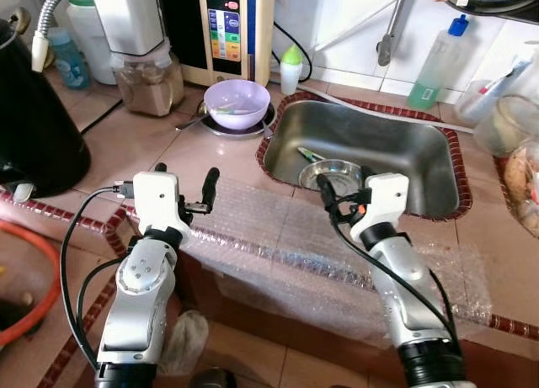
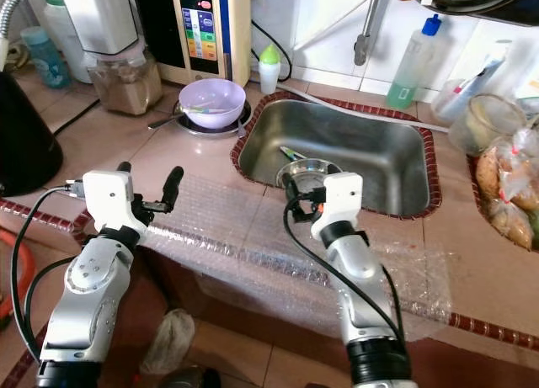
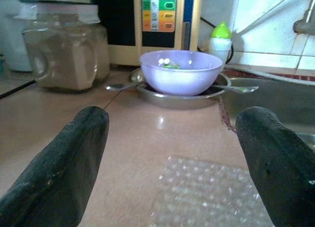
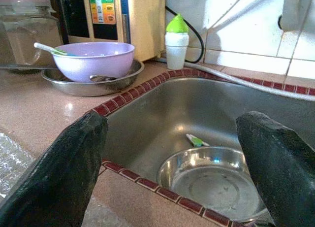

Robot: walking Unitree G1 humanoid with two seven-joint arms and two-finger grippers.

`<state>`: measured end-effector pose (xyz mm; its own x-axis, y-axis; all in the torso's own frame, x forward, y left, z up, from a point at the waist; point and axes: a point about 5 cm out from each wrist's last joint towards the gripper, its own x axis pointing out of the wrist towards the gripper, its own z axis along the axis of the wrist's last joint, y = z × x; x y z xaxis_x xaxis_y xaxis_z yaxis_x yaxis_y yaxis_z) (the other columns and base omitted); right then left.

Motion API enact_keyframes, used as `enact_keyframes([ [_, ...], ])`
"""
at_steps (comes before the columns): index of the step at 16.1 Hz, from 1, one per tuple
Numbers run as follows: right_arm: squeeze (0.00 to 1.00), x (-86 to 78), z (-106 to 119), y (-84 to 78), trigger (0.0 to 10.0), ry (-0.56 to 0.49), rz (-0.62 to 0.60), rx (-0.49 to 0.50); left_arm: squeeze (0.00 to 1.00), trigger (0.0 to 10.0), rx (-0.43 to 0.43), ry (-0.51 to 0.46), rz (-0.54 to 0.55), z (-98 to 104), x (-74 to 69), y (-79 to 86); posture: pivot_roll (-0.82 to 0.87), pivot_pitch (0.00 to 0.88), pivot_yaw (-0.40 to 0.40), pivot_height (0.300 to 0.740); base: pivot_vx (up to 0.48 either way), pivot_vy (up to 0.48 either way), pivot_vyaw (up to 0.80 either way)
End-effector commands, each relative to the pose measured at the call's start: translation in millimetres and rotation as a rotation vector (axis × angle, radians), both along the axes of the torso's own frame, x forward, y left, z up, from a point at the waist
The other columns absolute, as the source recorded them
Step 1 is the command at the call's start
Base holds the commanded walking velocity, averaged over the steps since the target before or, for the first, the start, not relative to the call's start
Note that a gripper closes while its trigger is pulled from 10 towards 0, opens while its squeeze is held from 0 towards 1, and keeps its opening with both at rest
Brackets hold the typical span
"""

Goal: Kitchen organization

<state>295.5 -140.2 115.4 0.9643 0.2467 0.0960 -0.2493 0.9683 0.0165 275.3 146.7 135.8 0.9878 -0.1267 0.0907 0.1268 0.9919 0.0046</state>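
Kitchen counter with 2 grippers raised ahead of the dishes. The left gripper (image 1: 183,179) hovers over the pinkish stone counter (image 1: 160,144), its 2 black fingers spread wide and empty, aimed at the lilac plastic bowl (image 1: 237,103). That bowl sits in a shallow round steel plate (image 3: 183,96) just beside the sink's left rim; a spoon with a green handle (image 4: 49,49) lies inside it. The right gripper (image 1: 343,196) hangs at the near rim of the rectangular stainless-steel sink (image 1: 379,140), fingers likewise wide apart and holding nothing. In the basin rests a round steel bowl (image 4: 214,180), with a small green-and-white utensil (image 4: 196,140) touching its far edge. A sheet of clear bubble wrap (image 1: 278,245) drapes over the counter's front edge.

Handling, as judged: the lilac bowl is probably light and rigid; a pinch across its rim wall should serve, kept level so the spoon stays in. The steel bowl looks thin, smooth, possibly wet, hence slippery; its upturned rim is the likeliest hold.
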Motion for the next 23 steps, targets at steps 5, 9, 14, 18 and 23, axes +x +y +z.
enact_keyframes([
  [5, 0.0, -2.2, 3.9, -2.1, 10.0, 0.011, -0.008, 0.004, 0.0, 10.0, 0.001, -0.006, -0.034, 5.6, 0.2, -5.5, 0.02, 0.0, 0.024, 0.74, 0.202, 0.0, 0.0],
  [9, 0.0, -2.3, 3.7, -1.8, 10.0, 0.018, -0.007, 0.002, 0.0, 10.0, 0.002, -0.003, -0.047, 5.0, -0.7, -7.2, 0.02, 0.0, 0.024, 0.74, 0.259, 0.0, 0.0],
  [14, 0.0, -1.8, 3.5, -1.6, 10.0, 0.024, -0.003, -0.005, 0.0, 10.0, -0.001, 0.005, -0.059, 4.3, -1.0, -9.7, 0.02, 0.0, 0.021, 0.74, 0.272, 0.0, 0.0],
  [18, 0.0, -2.7, 0.7, -1.8, 10.0, 0.034, -0.003, -0.012, 0.0, 10.0, 0.007, 0.01, -0.059, 3.0, -2.4, -10.1, 0.02, 0.0, 0.022, 0.74, 0.122, 0.0, 0.0],
  [23, 0.0, -2.4, 1.9, -1.4, 10.0, 0.023, 0.008, -0.017, 0.0, 10.0, 0.005, -0.001, -0.071, 4.5, -4.5, -9.6, 0.03, 0.0, 0.02, 0.74, 0.0, 0.0, 0.0],
])
